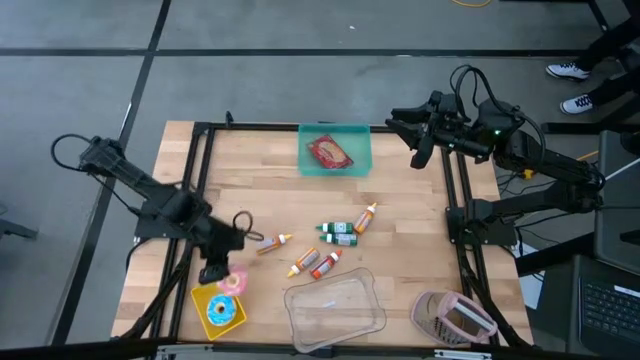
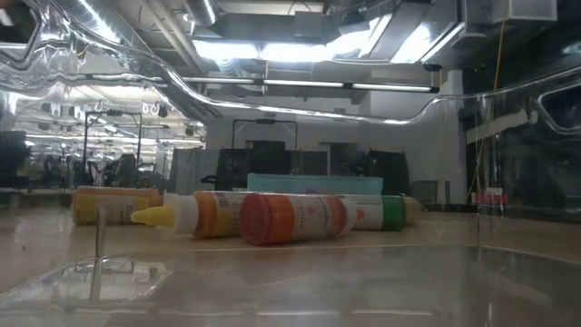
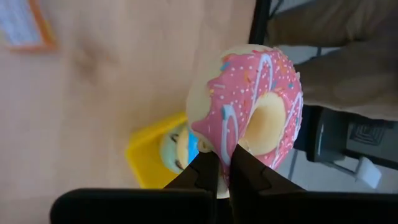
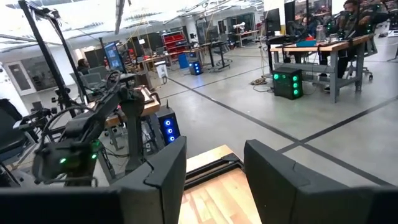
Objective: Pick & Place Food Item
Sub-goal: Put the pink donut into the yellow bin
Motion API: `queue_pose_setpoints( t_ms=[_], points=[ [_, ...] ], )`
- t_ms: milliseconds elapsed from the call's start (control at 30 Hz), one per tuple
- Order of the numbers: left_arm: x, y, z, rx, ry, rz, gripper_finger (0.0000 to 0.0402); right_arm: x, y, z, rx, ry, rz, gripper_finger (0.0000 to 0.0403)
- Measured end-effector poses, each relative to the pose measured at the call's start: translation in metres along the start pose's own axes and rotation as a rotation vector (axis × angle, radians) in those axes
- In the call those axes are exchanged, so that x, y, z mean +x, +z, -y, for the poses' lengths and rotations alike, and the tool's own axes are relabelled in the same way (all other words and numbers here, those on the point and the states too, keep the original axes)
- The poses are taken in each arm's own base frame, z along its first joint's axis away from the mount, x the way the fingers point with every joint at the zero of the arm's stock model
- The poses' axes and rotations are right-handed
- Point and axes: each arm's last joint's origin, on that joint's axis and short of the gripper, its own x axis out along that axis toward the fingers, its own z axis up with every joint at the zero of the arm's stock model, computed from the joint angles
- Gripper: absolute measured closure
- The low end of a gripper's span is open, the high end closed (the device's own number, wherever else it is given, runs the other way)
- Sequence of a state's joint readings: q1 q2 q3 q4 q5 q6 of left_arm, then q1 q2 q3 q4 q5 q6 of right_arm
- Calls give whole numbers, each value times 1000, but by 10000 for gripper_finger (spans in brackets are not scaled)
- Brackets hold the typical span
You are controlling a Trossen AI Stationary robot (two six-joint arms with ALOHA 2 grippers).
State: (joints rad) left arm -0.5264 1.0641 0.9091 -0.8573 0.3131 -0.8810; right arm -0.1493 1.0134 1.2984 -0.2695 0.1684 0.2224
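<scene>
A pink-frosted donut (image 3: 258, 102) with sprinkles hangs in front of my left gripper (image 3: 225, 177), which is shut on it near the table's front left (image 1: 215, 268). In the high view the donut (image 1: 236, 281) is just beyond the far corner of a yellow tray (image 1: 203, 298). A blue-frosted donut (image 1: 220, 311) lies in that tray. My right gripper (image 4: 214, 180) is held high over the table's far right edge (image 1: 415, 135), open with nothing between its fingers. My left gripper pinches the pink donut's ring at its lower rim (image 3: 224, 144) between its two fingers (image 3: 205, 174). The fingers slant down from the table's left side. The donut stands on edge beyond the fingertips, frosting facing the camera; it is clear of the table.
A green tray (image 1: 312, 160) with a reddish packet sits at the far middle. Several small bottles (image 1: 338, 238) lie mid-table, seen close in the low view (image 2: 290, 218). A clear container (image 1: 333, 312) and a pink object (image 1: 455, 318) stand along the near edge.
</scene>
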Motion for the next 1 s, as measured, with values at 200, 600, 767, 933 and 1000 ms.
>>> queue_pose_setpoints(
  t_ms=[200, 600, 767, 933, 1000],
  points=[
    [26, -25, 5, -29, 25, -71, 391, 0, 0, 0, 1, 0, 0, 243],
    [60, -55, 5, -98, 5, -48, 391, 0, 0, 0, 5, 0, 0, 243],
    [70, -59, 0, -108, 16, -59, 391, 0, 0, 0, 5, 0, 0, 243],
    [73, -59, 0, -119, 8, -24, 391, 0, 0, 0, 22, 0, 0, 243],
    [73, -58, 0, -123, 8, -23, 391, 0, 0, 0, 24, 0, 0, 243]
  ],
)
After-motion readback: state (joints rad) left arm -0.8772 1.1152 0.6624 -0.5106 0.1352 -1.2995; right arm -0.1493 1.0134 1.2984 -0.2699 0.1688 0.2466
